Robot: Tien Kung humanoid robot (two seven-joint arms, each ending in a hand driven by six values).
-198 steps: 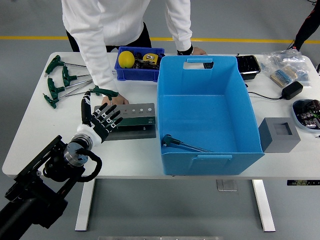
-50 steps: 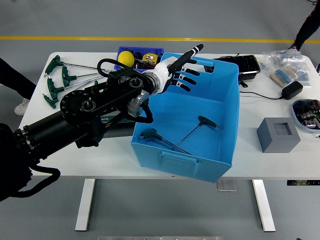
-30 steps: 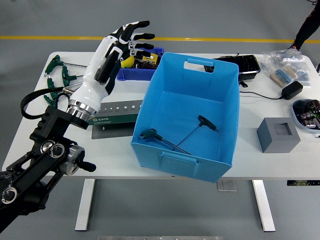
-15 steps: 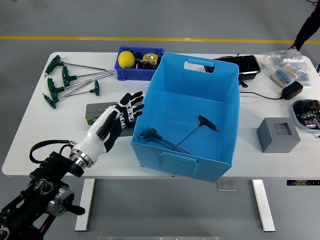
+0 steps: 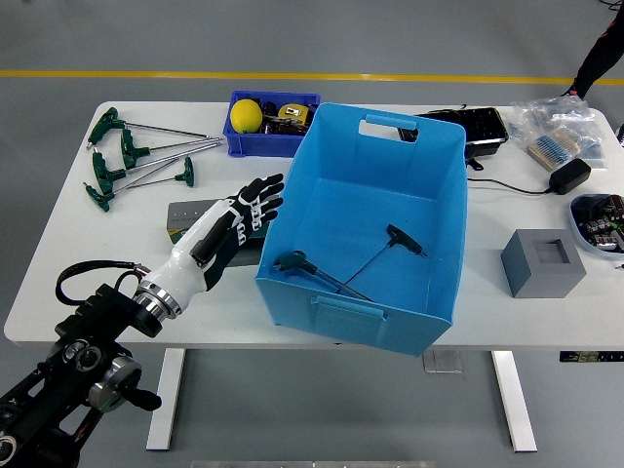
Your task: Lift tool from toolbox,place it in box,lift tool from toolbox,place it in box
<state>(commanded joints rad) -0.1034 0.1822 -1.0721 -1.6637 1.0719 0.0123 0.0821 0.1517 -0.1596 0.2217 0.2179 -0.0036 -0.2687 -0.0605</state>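
Since half a second ago the left hand (image 5: 246, 206) has edged toward the blue box (image 5: 441, 185), fingers spread and empty over the tool holder (image 5: 185, 218) just left of it; two tools (image 5: 353, 265) lie inside, so both placements look finished, leaving only withdrawal.

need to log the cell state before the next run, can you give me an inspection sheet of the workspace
surface: white table, bare along the near left edge.
job's things: large blue box, skewed, holding two T-handle tools; grey tool holder partly under the left hand; green T-handle tools lying far left.
clutter: small blue bin with yellow ball; grey block; black tray; plastic bags.
hands: left hand open, fingers spread, holding nothing; right not in view.
cables: black adapter with cord on the right.
surroundings: grey floor, yellow line.
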